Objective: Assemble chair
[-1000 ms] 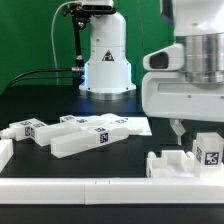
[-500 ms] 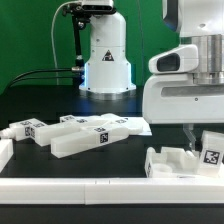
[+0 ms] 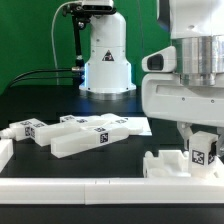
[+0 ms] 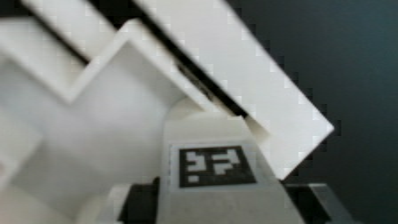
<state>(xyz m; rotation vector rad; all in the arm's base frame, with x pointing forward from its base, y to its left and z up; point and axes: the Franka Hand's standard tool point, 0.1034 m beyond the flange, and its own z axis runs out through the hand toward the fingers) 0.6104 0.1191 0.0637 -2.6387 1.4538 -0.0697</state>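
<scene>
Gripper (image 3: 203,138) pinching a tagged white chair part (image 3: 205,157) at the exterior view's right.
Its 2 fingers (image 4: 306,203) clamp the part beside a notched white piece (image 3: 166,166); black table (image 3: 40,98), green backdrop (image 3: 30,40), loose parts (image 3: 75,136) piled together at the left.

Hangs low at the exterior view's right, wrist upright, gripper (image 3: 200,148) pointing straight down. Presses both dark fingers (image 4: 313,203) against opposite sides of a tagged white block (image 3: 203,153), clamping it squarely between them, tag facing outward.
</scene>
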